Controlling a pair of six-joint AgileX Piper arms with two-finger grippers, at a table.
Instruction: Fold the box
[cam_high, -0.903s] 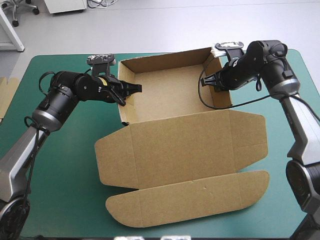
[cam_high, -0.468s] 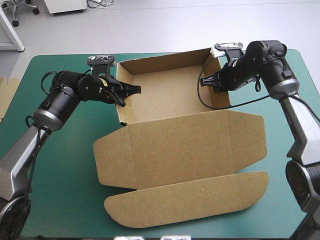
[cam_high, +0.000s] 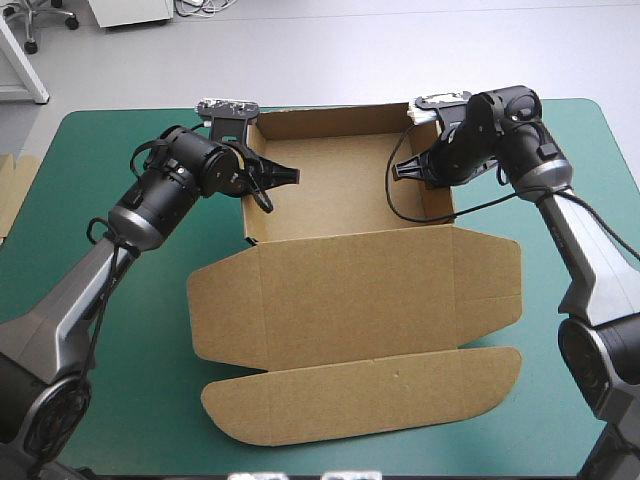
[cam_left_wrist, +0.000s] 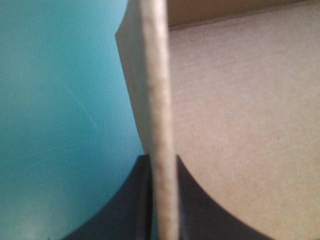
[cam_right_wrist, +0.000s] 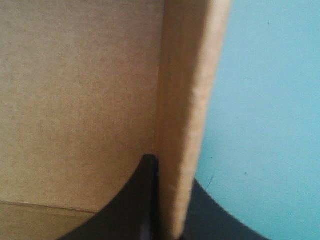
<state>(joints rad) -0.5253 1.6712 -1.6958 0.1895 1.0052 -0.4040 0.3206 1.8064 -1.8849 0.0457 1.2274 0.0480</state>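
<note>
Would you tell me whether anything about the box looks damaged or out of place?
Nothing stands out. The box is an intact open tray with its lid flat, and the left gripper and right gripper each clamp a side wall.

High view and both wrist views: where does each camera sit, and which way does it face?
High view: above and behind the robot, facing forward and down at the box, tray open, lid flat; both arms show, left gripper and right gripper on its side walls.
Left wrist view: above that wrist, looking along its own black fingers, shut on the left wall, seen edge-on.
Right wrist view: likewise, on the right wall.
Shared: all show tray floor and teal-green cover.
</note>
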